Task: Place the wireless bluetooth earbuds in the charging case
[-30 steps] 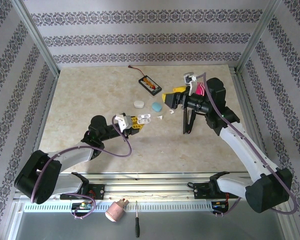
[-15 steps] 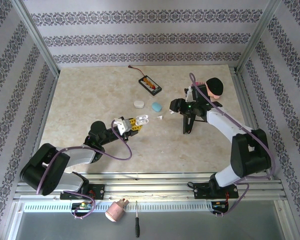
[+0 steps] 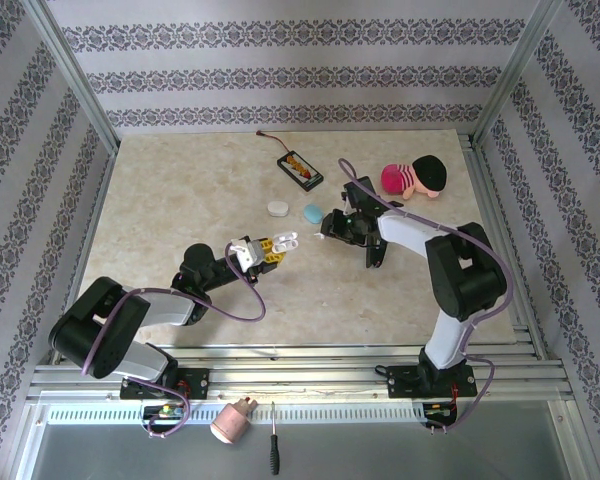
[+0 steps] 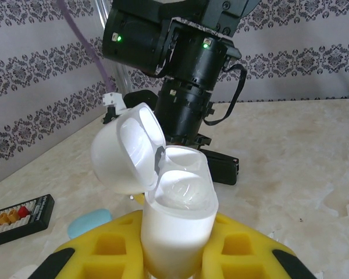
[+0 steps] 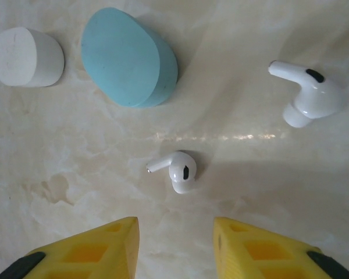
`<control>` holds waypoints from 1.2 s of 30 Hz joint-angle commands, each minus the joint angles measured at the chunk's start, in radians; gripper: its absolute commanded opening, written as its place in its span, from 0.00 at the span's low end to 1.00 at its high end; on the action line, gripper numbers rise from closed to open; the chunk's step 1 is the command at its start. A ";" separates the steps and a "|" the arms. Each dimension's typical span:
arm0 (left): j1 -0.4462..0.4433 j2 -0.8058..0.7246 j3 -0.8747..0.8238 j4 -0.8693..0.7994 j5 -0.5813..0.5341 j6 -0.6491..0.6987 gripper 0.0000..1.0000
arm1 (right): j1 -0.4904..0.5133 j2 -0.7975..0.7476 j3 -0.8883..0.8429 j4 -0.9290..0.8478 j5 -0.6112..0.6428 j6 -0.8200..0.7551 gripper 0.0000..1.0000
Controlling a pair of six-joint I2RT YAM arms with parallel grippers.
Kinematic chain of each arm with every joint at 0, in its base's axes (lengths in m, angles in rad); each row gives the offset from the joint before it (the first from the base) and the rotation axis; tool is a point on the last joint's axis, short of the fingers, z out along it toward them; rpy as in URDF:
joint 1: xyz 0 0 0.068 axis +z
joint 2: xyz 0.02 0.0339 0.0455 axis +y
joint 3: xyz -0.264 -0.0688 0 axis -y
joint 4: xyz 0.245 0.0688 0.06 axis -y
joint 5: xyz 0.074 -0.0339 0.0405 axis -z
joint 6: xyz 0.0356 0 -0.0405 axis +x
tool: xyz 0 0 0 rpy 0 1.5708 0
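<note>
Bright, even overhead light fills the top view, which is sharp throughout, with only faint, soft shadows on the marble tabletop point(image 3: 180, 200). In the right wrist view a thin streak of glare lies on the stone just above the crisp small white earbud point(image 5: 181, 171), and a broad soft shadow dims the surface below it. In the left wrist view the open white charging case point(image 4: 177, 215) sits close to the lens, slightly soft and nearly washed out on its lid.
</note>
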 commanded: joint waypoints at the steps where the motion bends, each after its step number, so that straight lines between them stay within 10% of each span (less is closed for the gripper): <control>1: -0.012 0.007 -0.014 0.069 0.016 0.021 0.00 | 0.006 0.050 0.044 0.021 0.033 0.020 0.37; 36: -0.012 0.063 -0.017 0.101 -0.007 -0.001 0.00 | 0.022 0.055 0.053 0.023 0.007 -0.189 0.18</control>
